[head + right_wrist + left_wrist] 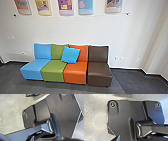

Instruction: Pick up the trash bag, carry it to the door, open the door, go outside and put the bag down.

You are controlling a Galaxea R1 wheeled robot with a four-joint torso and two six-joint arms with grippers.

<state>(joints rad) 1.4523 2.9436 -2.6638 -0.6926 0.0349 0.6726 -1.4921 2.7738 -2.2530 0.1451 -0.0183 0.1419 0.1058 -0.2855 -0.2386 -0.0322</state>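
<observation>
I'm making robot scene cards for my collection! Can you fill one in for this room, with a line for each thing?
seats: four armless ones in a row
seat colours, left to right: light blue, green, orange, brown
pillow: bright blue, tilted, leaning where green and orange backs meet
wall: white
wall pictures: colourful, above the seats
floor: dark grey
</observation>
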